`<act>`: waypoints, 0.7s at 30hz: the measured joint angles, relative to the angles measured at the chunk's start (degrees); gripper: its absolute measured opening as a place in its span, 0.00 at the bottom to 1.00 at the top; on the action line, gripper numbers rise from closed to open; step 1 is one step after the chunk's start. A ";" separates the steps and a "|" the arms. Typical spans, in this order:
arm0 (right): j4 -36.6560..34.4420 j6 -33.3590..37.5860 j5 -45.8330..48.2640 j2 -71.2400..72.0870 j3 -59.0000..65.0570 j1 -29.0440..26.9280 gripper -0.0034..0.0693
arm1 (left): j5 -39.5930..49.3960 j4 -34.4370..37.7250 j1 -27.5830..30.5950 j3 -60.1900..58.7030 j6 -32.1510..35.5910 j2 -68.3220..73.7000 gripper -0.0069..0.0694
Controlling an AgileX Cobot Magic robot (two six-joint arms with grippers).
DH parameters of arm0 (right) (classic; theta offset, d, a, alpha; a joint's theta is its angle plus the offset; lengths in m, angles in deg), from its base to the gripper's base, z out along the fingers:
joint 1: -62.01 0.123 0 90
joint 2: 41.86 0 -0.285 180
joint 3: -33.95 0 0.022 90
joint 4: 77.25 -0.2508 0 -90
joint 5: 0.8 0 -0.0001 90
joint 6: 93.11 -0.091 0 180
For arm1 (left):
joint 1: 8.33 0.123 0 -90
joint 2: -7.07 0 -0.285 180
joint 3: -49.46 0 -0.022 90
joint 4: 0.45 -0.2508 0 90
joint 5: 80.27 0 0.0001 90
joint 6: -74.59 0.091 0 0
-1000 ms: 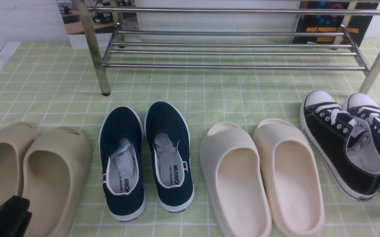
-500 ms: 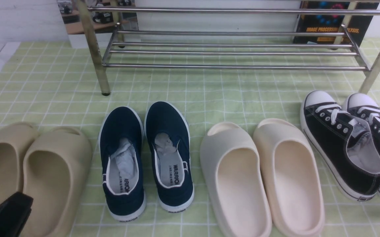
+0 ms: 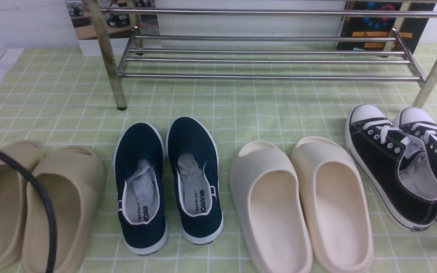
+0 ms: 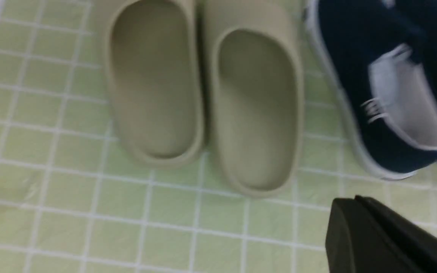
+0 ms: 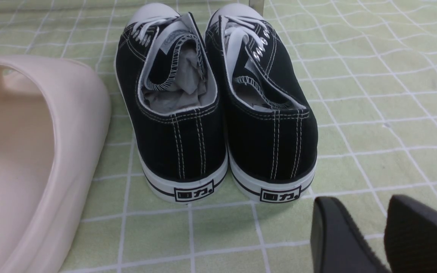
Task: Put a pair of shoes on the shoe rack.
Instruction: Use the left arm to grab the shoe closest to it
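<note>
The pair of shoes, navy slip-ons with white soles, stands side by side on the green checked cloth: the left shoe (image 3: 140, 189) and the right shoe (image 3: 195, 178), toes toward the shoe rack (image 3: 267, 77). Crumpled paper fills both. The rack's steel bars carry nothing. In the left wrist view my left gripper (image 4: 349, 201) is shut with nothing in it, hovering over the cloth behind the heel of a navy shoe (image 4: 358, 76). My right gripper (image 5: 358, 203) is open, just behind the heels of the black sneakers (image 5: 218, 102). Neither gripper shows in the front view.
Beige slides (image 3: 32, 204) lie left of the navy pair, cream slides (image 3: 301, 204) right of it, and the black sneakers (image 3: 400, 167) at the far right by a rack leg (image 3: 430, 76). A black cable (image 3: 40, 197) arcs over the beige slides.
The left gripper's black fingers have left the front view's lower left corner and closed. A black cable now arcs there instead. The shoes have not moved.
</note>
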 joint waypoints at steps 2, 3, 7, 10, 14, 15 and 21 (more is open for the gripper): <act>0.00 0.00 0.00 0.00 0.00 0.00 0.38 | 2.07 -2.72 -1.29 2.26 -1.21 3.50 0.07; 0.00 0.00 0.00 0.00 0.00 0.00 0.38 | 2.64 -3.09 -2.40 3.03 -2.16 5.51 0.07; 0.00 0.00 0.00 0.00 0.00 0.00 0.38 | 4.35 -2.87 -8.54 5.48 -3.36 13.26 0.07; 0.00 0.00 0.00 0.00 0.00 0.00 0.38 | 4.73 -2.80 -14.37 6.31 -3.41 20.75 0.07; 0.00 0.00 0.00 0.00 0.00 0.00 0.38 | 2.67 -2.85 -19.77 6.37 -5.00 29.06 0.09; 0.00 0.00 0.00 0.00 0.00 0.00 0.38 | 1.10 -2.85 -20.81 6.37 -6.18 31.13 0.13; 0.00 0.00 0.00 0.00 0.00 0.00 0.38 | -10.60 -3.10 -22.31 6.37 -16.79 40.13 0.39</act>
